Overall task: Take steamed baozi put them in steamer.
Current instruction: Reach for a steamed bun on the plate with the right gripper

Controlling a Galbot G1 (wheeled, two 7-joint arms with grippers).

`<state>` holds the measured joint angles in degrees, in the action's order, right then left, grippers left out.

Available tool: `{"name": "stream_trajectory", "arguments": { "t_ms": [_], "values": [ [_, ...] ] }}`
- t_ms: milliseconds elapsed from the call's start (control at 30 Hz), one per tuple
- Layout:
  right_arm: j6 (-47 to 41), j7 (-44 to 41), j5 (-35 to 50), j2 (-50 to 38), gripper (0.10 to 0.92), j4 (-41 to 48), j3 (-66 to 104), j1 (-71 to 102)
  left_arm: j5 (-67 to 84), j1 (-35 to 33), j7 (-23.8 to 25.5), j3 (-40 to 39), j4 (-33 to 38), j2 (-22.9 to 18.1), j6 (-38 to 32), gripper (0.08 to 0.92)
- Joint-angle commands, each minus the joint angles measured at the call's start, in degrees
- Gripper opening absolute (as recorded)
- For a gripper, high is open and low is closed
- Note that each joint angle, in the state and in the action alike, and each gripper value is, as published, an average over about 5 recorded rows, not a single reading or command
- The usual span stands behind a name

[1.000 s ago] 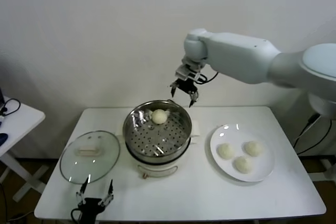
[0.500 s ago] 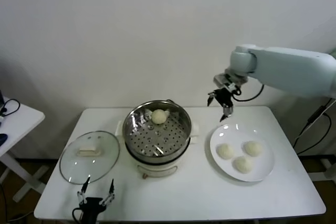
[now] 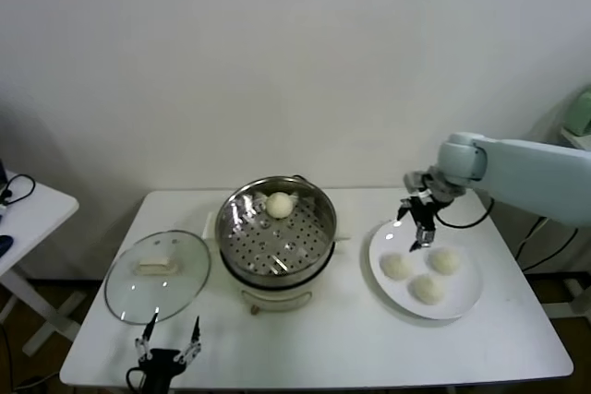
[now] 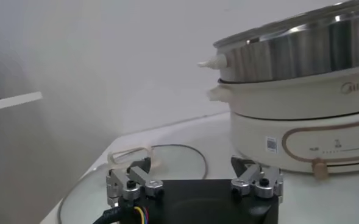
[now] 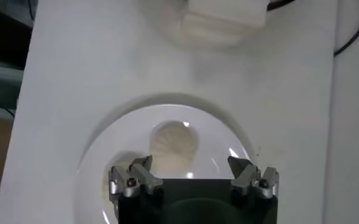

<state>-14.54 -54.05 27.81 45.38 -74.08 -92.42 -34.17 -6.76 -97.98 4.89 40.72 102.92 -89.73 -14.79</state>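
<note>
Right hand (image 3: 417, 228) swung from above steamer (image 3: 275, 228) to plate (image 3: 462, 304) at right of frame, fingers apart, empty. One baozi (image 3: 280, 204) delivered; next pick pending.

One baozi (image 3: 280, 204) is seen in the steamer (image 3: 242, 219); the plate (image 3: 466, 298) with three lies right of it, the lid (image 3: 185, 294) left.

Even soft light, slight blur, steamer (image 3: 276, 228) glare.

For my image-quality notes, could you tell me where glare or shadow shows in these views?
Head view: bright reflections on the steamer rim and glass lid. Right wrist view: highlights on the plate beside one baozi, soft shadow under it. Left wrist view: sheen on the steamer's steel wall.
</note>
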Motion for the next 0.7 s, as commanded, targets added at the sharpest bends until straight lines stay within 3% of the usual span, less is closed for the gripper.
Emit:
{"name": "stream_trajectory", "arguments": {
  "t_ms": [33, 700],
  "values": [
    [-3.33, 1.56, -1.35, -1.96, 0.823, 0.22, 2.80, 6.41, -0.12, -0.02, 0.02, 0.08, -0.12, 0.02, 0.01, 0.823],
    [-2.66, 1.93, -6.49, 2.20, 0.823, 5.91, 7.19, 13.52, 0.01, 0.79, 0.04, 0.80, -1.22, 0.14, -0.20, 0.823]
  ]
}}
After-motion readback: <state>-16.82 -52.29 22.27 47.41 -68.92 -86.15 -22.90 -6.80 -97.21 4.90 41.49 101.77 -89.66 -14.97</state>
